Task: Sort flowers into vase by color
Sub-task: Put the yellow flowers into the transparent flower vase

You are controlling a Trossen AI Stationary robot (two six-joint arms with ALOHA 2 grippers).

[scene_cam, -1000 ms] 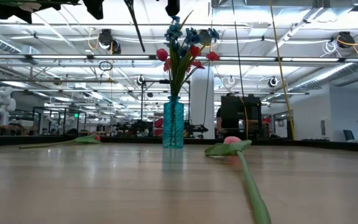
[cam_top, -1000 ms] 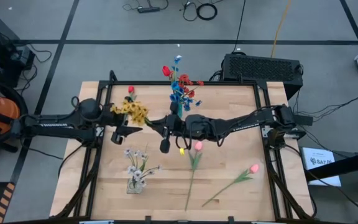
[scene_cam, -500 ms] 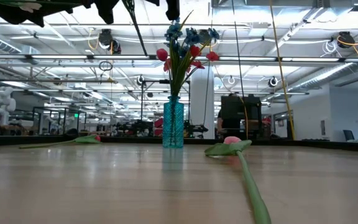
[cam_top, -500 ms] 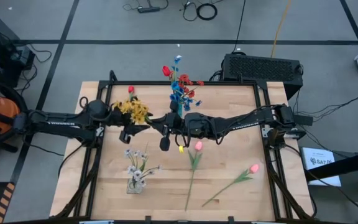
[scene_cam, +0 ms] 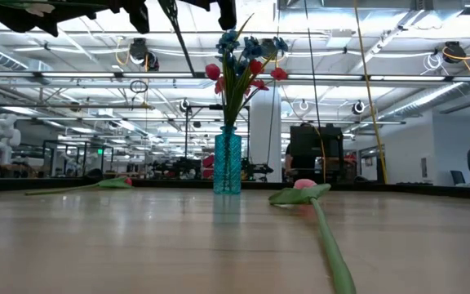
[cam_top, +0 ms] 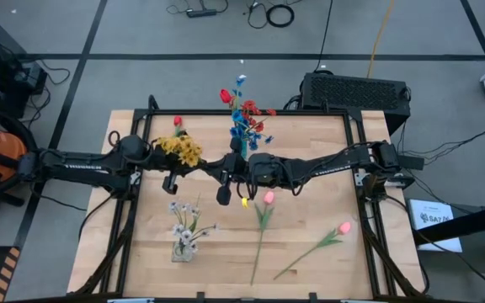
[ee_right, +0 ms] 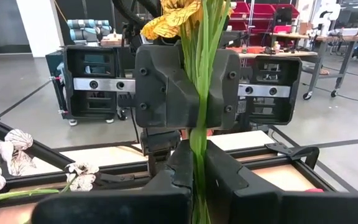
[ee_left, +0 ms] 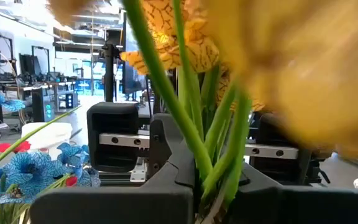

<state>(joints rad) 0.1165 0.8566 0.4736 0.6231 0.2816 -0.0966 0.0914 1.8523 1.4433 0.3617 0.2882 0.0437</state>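
Note:
A spray of yellow flowers (cam_top: 180,151) on green stems is held high above the table between my two grippers. My left gripper (cam_top: 178,177) is shut on the stems close under the heads. My right gripper (cam_top: 224,187) is shut on the same stems farther down. A blue vase (scene_cam: 228,163) with red and blue flowers (cam_top: 244,114) stands at the far middle. A clear vase with white flowers (cam_top: 184,231) stands near the front left. Two pink flowers (cam_top: 264,209) (cam_top: 333,236) lie flat on the table, and a red one (cam_top: 177,121) lies at the far left. My left gripper pinches the bundle of green stems (ee_left: 224,163) between its two fingers, just below the yellow heads. The fingers lie across the stems. The spray is lifted clear of the table. My right gripper pinches the same stems (ee_right: 198,146) between its two fingers, farther from the heads than the left gripper (ee_right: 191,93), which faces it. Its fingers lie across the stems, and the stems run on past them.
The blue vase stands just beyond the two grippers. The near pink flower's stem (scene_cam: 325,237) runs toward the front edge. A black box (cam_top: 356,91) sits behind the table's far right corner. The front middle of the wooden table (cam_top: 226,269) has the pink flowers' stems on it.
My left gripper has moved toward the table's right edge, closer to my right gripper, and now sits at the stems under the yellow heads. My right gripper and the spray have stayed where they were.

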